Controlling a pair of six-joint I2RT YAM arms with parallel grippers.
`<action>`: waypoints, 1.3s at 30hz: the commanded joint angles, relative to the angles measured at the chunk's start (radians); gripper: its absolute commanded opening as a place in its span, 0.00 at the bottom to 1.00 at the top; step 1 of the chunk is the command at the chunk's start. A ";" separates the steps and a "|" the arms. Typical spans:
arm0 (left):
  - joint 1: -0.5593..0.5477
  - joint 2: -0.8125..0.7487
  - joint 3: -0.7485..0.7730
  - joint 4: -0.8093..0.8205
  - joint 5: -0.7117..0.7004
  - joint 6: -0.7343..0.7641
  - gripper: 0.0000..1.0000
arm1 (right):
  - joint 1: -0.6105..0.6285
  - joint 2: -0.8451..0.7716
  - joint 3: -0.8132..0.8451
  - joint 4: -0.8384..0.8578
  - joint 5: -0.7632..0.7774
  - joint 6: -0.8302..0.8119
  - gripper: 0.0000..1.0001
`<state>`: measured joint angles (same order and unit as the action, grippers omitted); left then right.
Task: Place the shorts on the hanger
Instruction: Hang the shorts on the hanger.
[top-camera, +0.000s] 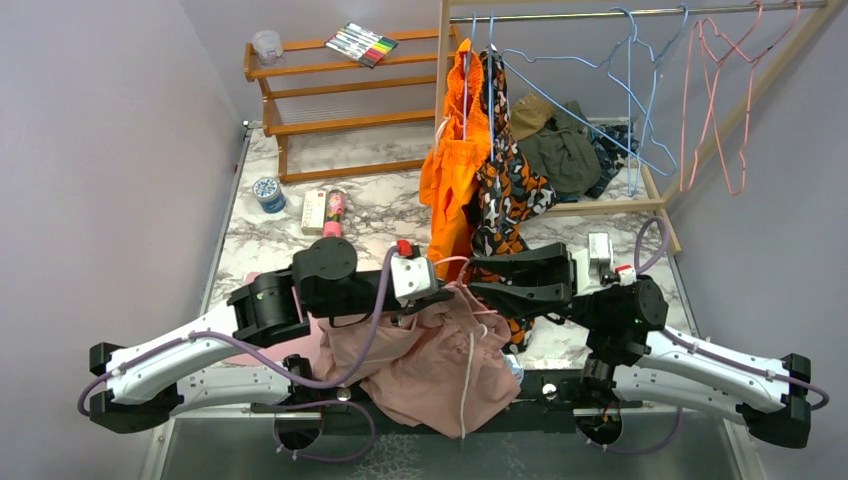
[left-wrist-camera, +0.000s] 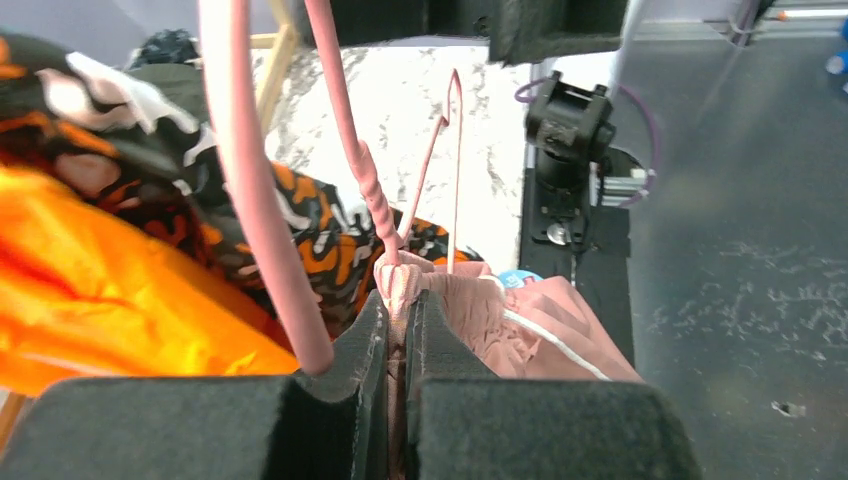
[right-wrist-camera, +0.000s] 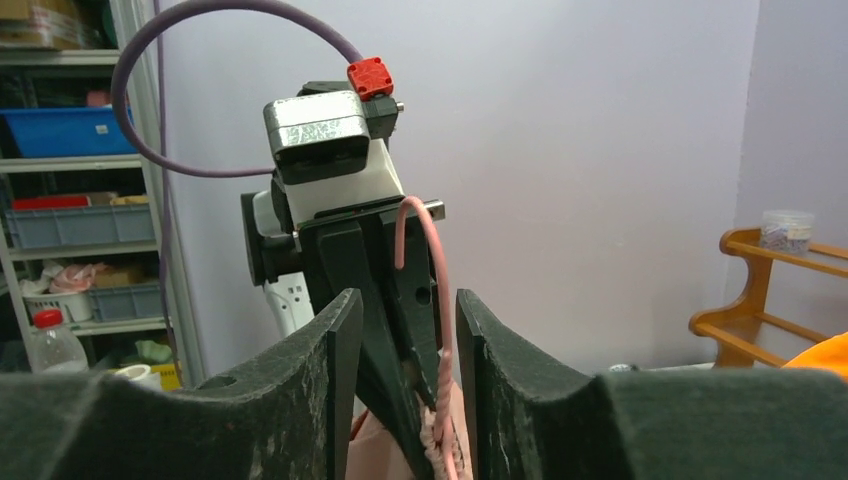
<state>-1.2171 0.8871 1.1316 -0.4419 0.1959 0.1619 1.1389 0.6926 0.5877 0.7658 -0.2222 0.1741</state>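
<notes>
shorts (top-camera: 430, 365): look soft, limp | left jaws closed on waistband (left-wrist-camera: 440, 290), likely best hold | right jaws partly open around thin hanger (right-wrist-camera: 437, 425)

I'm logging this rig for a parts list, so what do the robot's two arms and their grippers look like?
Both match. The left arm and right arm have white shell links between bulky round black joints, with a purple cable looping along each. The left gripper and right gripper have thick matte black fingers, and each wrist carries a small red block.
</notes>
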 joint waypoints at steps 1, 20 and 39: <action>0.002 -0.081 -0.022 0.075 -0.138 -0.011 0.00 | 0.000 -0.018 0.055 -0.086 0.018 -0.030 0.46; 0.002 -0.401 -0.014 0.047 -0.275 -0.038 0.00 | 0.001 -0.081 0.350 -0.921 0.355 0.090 0.65; 0.001 -0.397 0.050 -0.013 -0.138 -0.051 0.00 | 0.001 -0.170 0.090 -0.967 0.558 0.425 0.70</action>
<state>-1.2167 0.4938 1.1824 -0.4683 -0.0216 0.1268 1.1389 0.4633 0.6727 -0.1234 0.2764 0.4732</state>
